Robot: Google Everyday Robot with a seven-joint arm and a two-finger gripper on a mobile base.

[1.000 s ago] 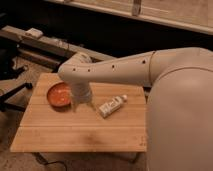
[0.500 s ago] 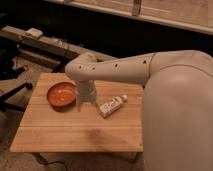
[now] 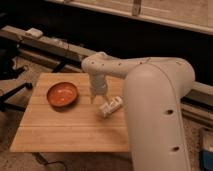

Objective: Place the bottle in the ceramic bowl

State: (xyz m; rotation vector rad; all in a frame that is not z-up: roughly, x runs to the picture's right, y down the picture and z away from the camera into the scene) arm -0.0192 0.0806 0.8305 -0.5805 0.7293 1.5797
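The bottle (image 3: 111,106) is small and white and lies on its side on the wooden table (image 3: 65,130), right of centre. The ceramic bowl (image 3: 62,94) is orange-red inside and sits to its left with nothing in it. My gripper (image 3: 97,99) hangs from the white arm and points down between the two, just left of the bottle and a little above the table. Its fingers stand open with nothing between them.
The robot's large white body (image 3: 155,110) fills the right side and covers the table's right end. Behind the table runs a dark shelf or rail (image 3: 50,47) carrying a small white device (image 3: 34,33). A dark chair base (image 3: 12,92) stands at the left.
The arm has swung to the right, carrying the gripper from beside the bowl towards the bottle. Bowl and bottle have stayed put.
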